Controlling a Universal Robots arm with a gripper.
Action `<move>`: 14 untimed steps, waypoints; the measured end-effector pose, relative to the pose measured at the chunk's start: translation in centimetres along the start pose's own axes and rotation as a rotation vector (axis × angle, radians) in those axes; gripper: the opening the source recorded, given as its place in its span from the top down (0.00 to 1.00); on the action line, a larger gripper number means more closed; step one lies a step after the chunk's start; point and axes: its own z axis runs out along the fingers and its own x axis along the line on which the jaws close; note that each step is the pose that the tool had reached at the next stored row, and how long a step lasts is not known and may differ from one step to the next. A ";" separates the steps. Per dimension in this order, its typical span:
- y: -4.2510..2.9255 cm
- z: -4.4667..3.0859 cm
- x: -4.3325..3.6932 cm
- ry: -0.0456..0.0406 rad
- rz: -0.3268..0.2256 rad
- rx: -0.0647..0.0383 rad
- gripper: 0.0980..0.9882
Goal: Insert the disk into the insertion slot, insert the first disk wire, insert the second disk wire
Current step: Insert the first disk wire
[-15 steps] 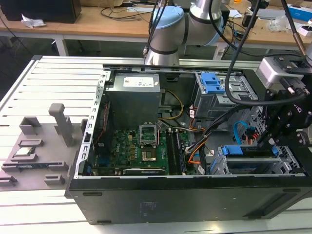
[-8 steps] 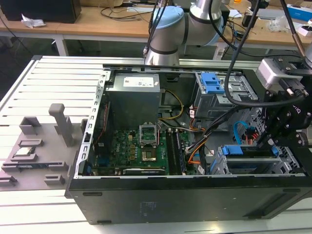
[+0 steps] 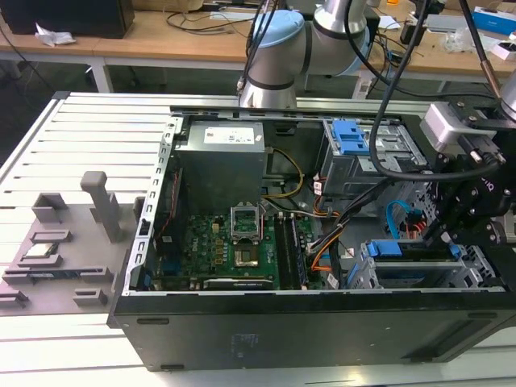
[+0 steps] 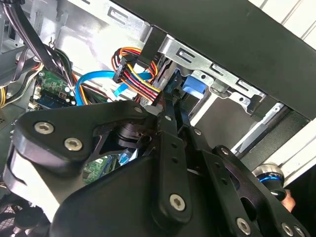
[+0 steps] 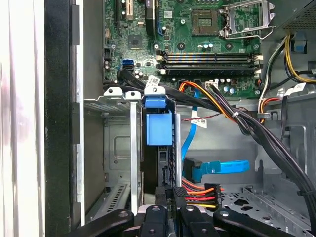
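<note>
- The disk [image 5: 159, 129] stands on edge in the slot [image 5: 118, 148]. Its blue carrier tab sits level with the cage's rim, so we judge that step done. In the exterior view the disk [image 3: 389, 248] lies in the silver cage [image 3: 364, 274] at the case's near corner, on the exterior view's right.
- The gripper [image 5: 170, 193] is drawn narrow. It is right at the disk's back edge, but we cannot tell whether it pinches the black plug of the power wire [image 5: 200, 192] there. The second wrist view shows the gripper [image 4: 170, 101] beside the same striped bundle [image 4: 136, 79].
- We cannot tell whether the plug is fully home.
- The blue wire [image 5: 219, 167] lies loose on the case floor just beside the disk, and its connector is apart from the drive.
- We judge that the plug is small, hard plastic and gives a firm hold across its flat sides. Its strands are springy and would tug it askew, so the body is the place to hold, not the strands.
- The blue wire looks light, flat and whippy. Its moulded end is the only stiff part worth holding.
- The disk itself is rigid, dense for its size and sensitive to knocks. The carrier's plastic would flex, so any pressure on it should run straight along the bay.
</note>
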 end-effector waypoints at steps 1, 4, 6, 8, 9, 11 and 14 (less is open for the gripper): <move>0.00 0.00 0.00 0.0001 0.000 0.000 0.92; -0.01 0.10 0.00 -0.0019 0.000 0.000 0.91; -0.01 0.07 0.00 -0.0007 0.000 0.000 0.84; 0.00 0.03 0.00 0.0000 0.000 0.000 0.84; 0.00 -0.07 0.00 0.0002 0.000 0.000 0.84; 0.03 -0.86 -0.01 0.0000 0.000 0.000 0.84; 0.09 -2.12 -0.07 0.0000 0.000 0.000 0.84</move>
